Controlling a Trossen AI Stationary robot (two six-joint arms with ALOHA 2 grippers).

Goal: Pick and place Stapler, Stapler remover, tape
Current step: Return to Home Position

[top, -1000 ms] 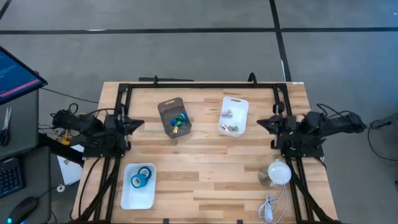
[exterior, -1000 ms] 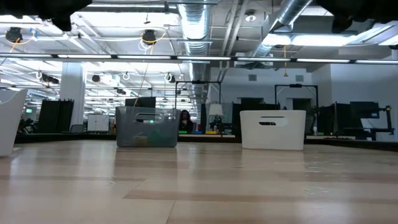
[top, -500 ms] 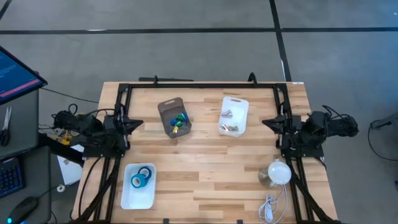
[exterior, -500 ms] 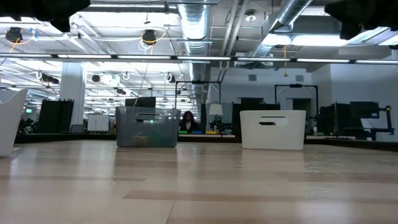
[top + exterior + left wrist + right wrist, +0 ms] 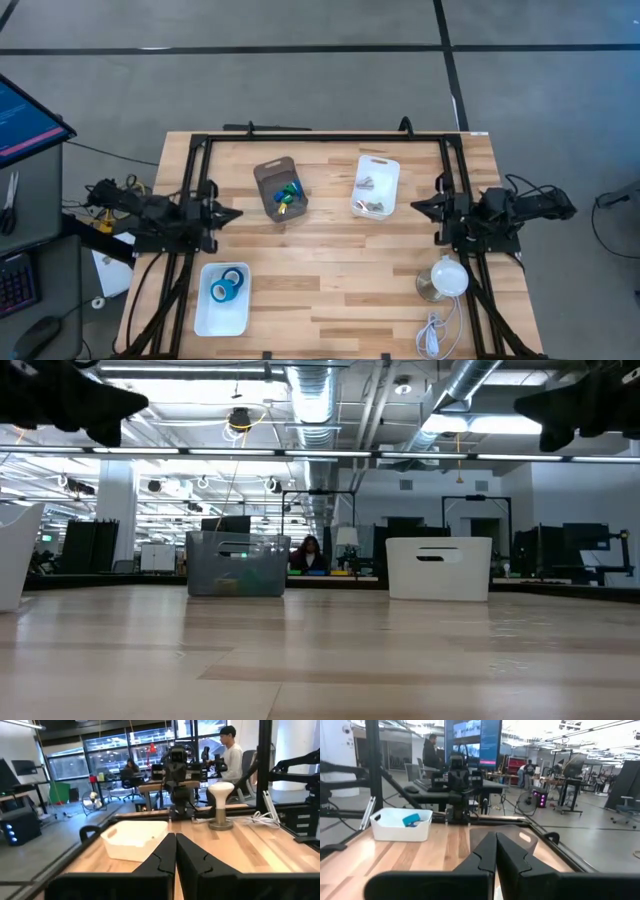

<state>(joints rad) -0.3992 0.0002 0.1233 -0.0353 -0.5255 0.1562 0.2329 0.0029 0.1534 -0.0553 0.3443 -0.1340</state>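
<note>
Two blue tape rolls (image 5: 228, 286) lie flat in a white tray (image 5: 205, 318) near the table's near left corner; the right wrist view shows the tape (image 5: 411, 820) in that tray (image 5: 390, 832). A grey bin (image 5: 268, 172) holds small blue, green and yellow items. A white bin (image 5: 384, 164) holds small metallic items. My left gripper (image 5: 236, 213) hovers shut at the table's left side, between the grey bin and the tray. My right gripper (image 5: 416, 205) hovers shut at the right side, beside the white bin. In the wrist views the left gripper (image 5: 175, 846) and the right gripper (image 5: 495, 845) show closed fingers.
A white dome-shaped object on a round base (image 5: 446, 278) with a white cord (image 5: 432, 330) stands near the right arm. A black frame (image 5: 320, 138) runs along the table's far and side edges. Bare wood (image 5: 340, 270) lies between the arms. People show in the room beyond.
Both arms have come down a little, showing lower in the low view. The left gripper has moved toward the table's near edge and slightly toward its middle. The right gripper has shifted slightly toward the near edge. Both stay shut.
</note>
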